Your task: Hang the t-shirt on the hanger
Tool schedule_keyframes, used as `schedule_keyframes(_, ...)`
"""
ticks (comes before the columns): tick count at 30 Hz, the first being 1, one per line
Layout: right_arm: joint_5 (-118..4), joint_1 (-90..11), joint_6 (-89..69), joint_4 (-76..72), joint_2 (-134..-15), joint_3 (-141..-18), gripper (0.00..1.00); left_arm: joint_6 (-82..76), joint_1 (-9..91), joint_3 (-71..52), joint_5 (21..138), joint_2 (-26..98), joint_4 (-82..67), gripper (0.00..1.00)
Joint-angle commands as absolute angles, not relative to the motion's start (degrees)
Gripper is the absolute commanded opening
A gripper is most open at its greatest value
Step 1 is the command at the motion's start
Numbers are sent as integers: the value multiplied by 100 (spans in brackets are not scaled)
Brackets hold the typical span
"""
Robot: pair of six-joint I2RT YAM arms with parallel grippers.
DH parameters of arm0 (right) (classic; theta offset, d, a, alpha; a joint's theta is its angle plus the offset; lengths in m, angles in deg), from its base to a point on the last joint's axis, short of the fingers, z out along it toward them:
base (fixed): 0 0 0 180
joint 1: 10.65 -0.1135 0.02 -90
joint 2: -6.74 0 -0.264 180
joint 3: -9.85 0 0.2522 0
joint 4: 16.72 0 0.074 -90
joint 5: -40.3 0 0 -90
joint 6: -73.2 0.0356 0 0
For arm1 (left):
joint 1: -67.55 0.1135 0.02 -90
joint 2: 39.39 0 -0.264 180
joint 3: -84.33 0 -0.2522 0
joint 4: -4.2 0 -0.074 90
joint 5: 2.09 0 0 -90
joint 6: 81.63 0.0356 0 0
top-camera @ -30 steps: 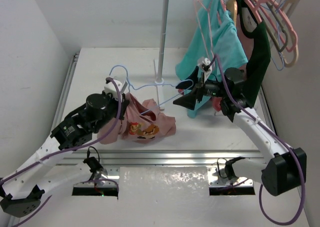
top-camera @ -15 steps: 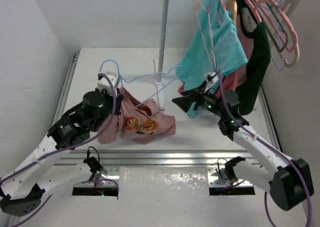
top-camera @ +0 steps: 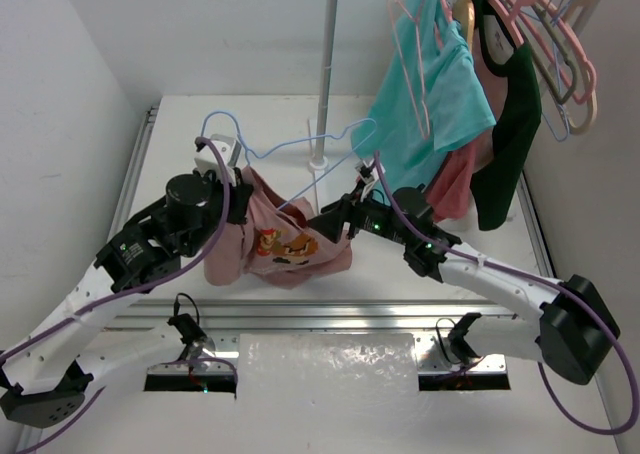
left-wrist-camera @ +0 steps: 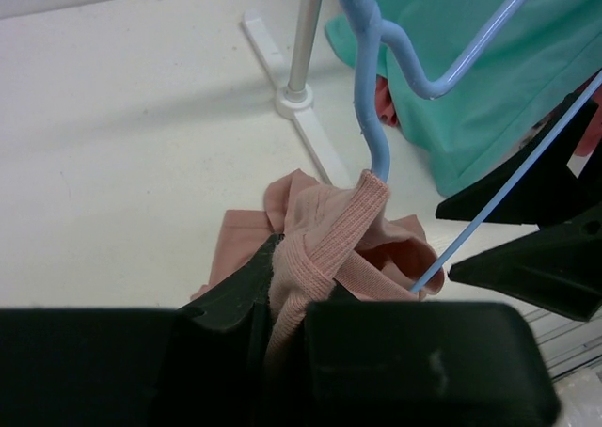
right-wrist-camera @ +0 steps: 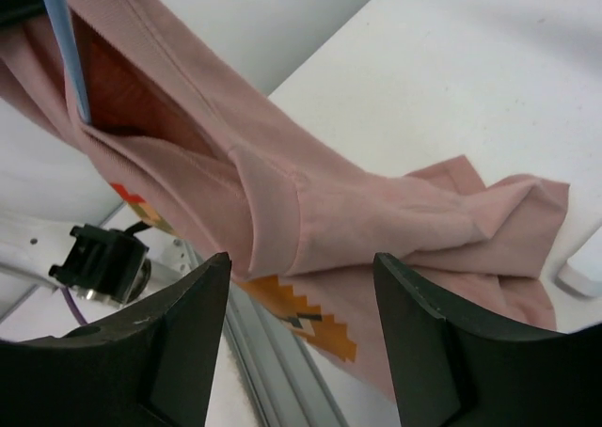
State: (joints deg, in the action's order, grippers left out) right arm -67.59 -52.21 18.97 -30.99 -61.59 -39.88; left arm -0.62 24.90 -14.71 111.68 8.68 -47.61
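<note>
Two left fingers [left-wrist-camera: 230, 300] pinch the t-shirt [left-wrist-camera: 329, 239] collar.

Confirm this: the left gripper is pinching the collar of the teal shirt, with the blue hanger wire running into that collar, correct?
Wrong shirt. The left gripper is pinching the collar of the pink t-shirt, with the blue hanger wire running into that collar. The left wrist view shows it.

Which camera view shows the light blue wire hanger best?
The top external view: the hanger shows from hook to far shoulder, one arm inside the t-shirt. The left wrist view shows just its neck and one arm at the collar; the right wrist view, a short wire stretch.
</note>
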Motion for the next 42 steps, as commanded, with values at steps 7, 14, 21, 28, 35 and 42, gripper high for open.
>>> schedule_keyframes(7,-6745,-5309,1905,-3529,-6638,-4478,58,-174,2519,-1335,10962,772,-4261,0)
schedule_keyframes(14,-6851,-5354,1853,-3635,-6937,-4548,26,-165,2510,-1195,10866,878,-4235,0)
schedule_keyframes(21,-6254,-5170,1861,-3715,-6657,-4259,0,-174,2519,-1282,10980,816,-4270,0)
schedule_keyframes(28,-5752,-4063,1976,-2529,-6059,-4618,0,195,2519,-1941,10805,457,-4095,0)
schedule_keyframes(35,-5796,-3376,1581,-1072,-5865,-5488,0,476,2510,-2758,10821,42,-3831,0)
schedule_keyframes(42,-5322,-3376,1106,-200,-5855,-6349,0,512,2519,-2829,10637,148,-3857,0)
